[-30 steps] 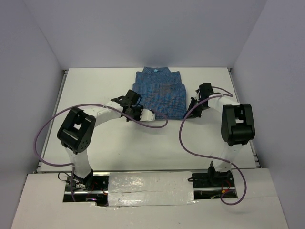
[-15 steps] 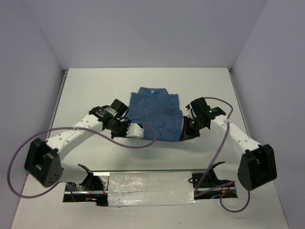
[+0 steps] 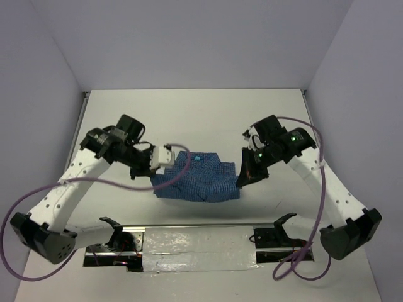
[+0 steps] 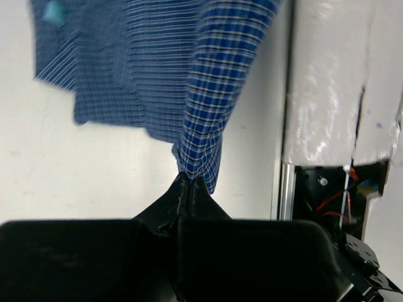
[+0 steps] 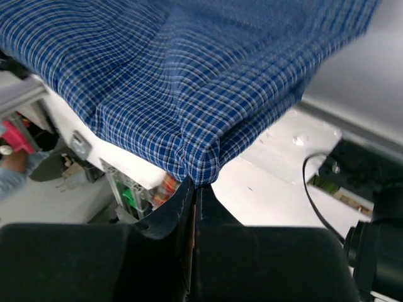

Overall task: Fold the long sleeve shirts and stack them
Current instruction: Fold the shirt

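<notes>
Top external: left gripper [image 3: 151, 175] pinches the blue shirt [image 3: 203, 177]; right gripper [image 3: 240, 182] too

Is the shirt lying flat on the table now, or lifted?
Lifted: the shirt sags between the left gripper and right gripper, both shut on pinched edges. Contact with the table: cannot tell.

Right gripper [image 5: 194, 189] fingers pressed together, pinching a folded corner of the blue checked shirt [image 5: 176, 75]. Cloth fans up and away from the pinch and fills the top of the frame, hanging free. Beneath it: glossy white panel [image 5: 283, 182], black cable [image 5: 310, 189] looping at right.
</notes>
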{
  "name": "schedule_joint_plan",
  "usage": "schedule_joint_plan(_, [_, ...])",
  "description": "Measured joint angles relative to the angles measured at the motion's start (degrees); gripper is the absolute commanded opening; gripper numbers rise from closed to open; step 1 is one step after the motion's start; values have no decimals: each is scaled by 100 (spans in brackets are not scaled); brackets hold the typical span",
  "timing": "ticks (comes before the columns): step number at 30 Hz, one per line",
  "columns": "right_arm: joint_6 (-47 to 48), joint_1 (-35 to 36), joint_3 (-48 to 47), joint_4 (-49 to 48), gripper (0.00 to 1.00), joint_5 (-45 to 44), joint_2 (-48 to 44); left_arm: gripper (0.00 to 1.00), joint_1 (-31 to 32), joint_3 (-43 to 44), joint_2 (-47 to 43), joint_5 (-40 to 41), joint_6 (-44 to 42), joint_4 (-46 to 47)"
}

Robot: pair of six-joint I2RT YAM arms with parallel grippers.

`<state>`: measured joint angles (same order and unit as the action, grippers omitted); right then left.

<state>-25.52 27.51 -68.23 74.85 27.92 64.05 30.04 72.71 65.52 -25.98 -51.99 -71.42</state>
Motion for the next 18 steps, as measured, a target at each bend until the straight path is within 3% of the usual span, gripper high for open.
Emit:
schedule_joint_plan(4, [398, -623, -828, 7, 0, 282, 885, 0, -1117, 758, 879, -415, 238, 0])
schedule_joint_plan(8, [737, -1292, -1062, -251, 0, 505, 1770, 0, -1735, 1121, 1681, -767, 468, 243])
schedule_joint_plan(18, [1202, -1976, -1762, -940, 0, 966, 3897, 0, -2194, 1495, 2997, -1182, 1574, 1449])
